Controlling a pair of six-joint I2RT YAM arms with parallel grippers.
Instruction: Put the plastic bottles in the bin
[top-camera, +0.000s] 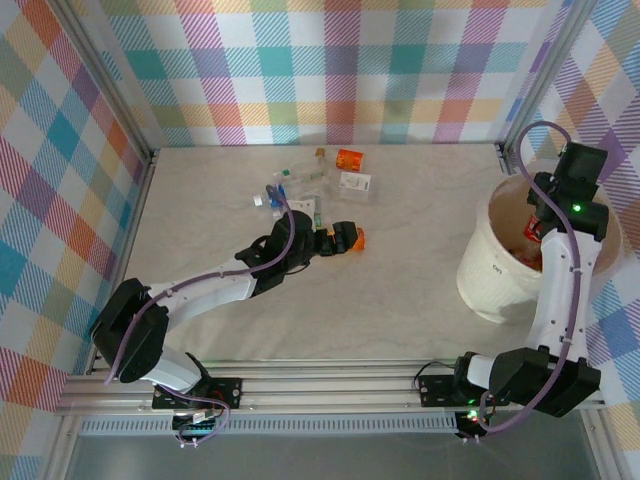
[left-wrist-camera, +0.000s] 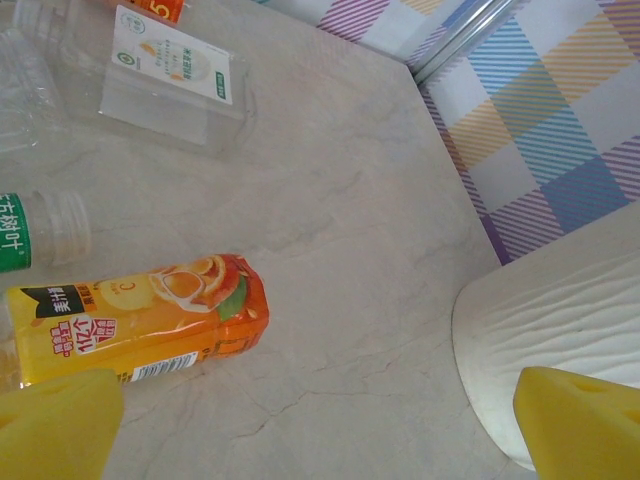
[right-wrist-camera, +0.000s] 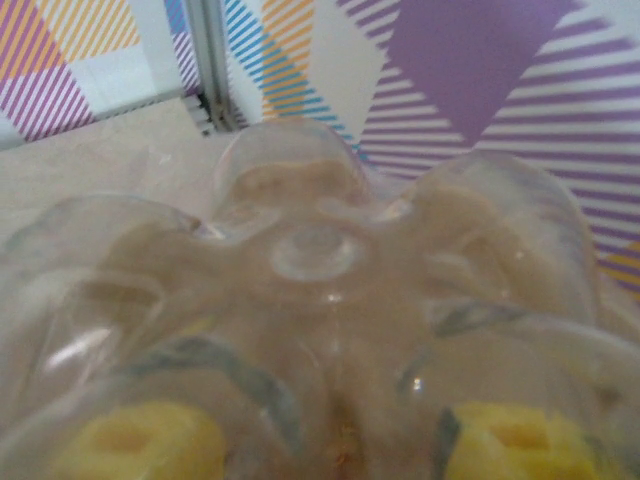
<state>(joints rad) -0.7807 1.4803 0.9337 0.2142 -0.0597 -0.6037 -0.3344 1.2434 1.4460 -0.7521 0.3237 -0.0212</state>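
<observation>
Right claw (top-camera: 559, 190) hung over the bin (top-camera: 490, 275) at the right of the top view, clenched on a clear bottle (right-wrist-camera: 320, 290). Wrist view showed the bottle's moulded base squeezed between the yellow fingers (right-wrist-camera: 135, 440), so probably held there ready to drop in. Left claw (top-camera: 338, 238) was released, jaws wide, at frame centre, just beside the orange juice bottle (left-wrist-camera: 140, 320). That bottle lay on its side on the tabletop (left-wrist-camera: 380, 200), close to one yellow pad (left-wrist-camera: 60, 425) but not between the two, so no grasp yet; looked like lining up the next pick. Other plastic bottles (top-camera: 310, 185) lay clustered upper centre, well apart from the bin, including a white-labelled pack (left-wrist-camera: 170, 60) and a green-labelled bottle (left-wrist-camera: 30, 230). Much of the task judged not done.
</observation>
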